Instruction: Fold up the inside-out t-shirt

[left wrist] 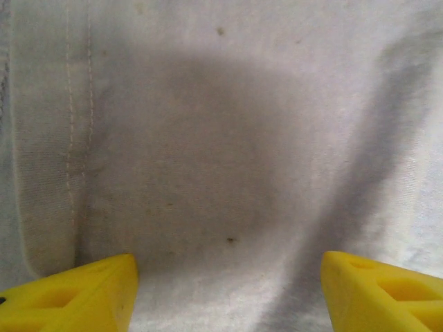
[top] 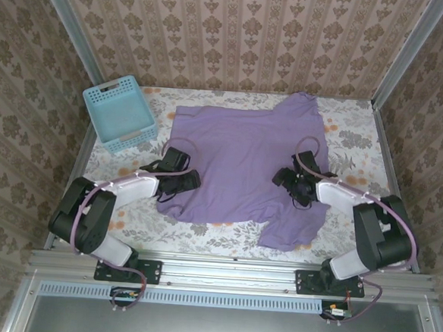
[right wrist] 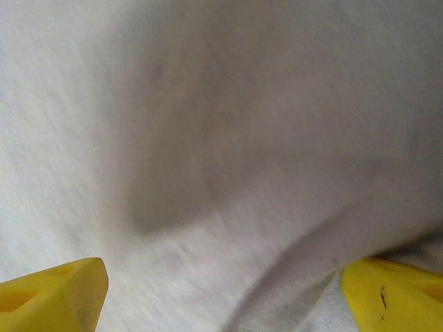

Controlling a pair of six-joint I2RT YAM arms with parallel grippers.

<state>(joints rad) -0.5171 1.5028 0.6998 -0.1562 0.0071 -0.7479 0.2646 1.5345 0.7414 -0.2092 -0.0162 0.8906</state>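
T-shirt [top: 238,152] | flat | long axis left-right | hem left, sleeves right

My right gripper [right wrist: 225,301] spread wide, yellow plastic fingertips [right wrist: 52,294] well apart. Soft pale lavender cloth t-shirt [right wrist: 208,104] close beneath, blurred. Dark shadow mid-cloth; shadowed crease curves toward right fingertip.

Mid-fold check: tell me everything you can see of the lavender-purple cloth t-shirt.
The lavender-purple cloth t-shirt lies spread mostly flat on the floral-patterned table, plain face up, no lettering showing. Sleeves stick out at its far-right and near-right corners; shallow wrinkles cross it. A stitched hem shows by the left gripper. Both it and the right gripper are open over the soft fabric, pinching nothing.
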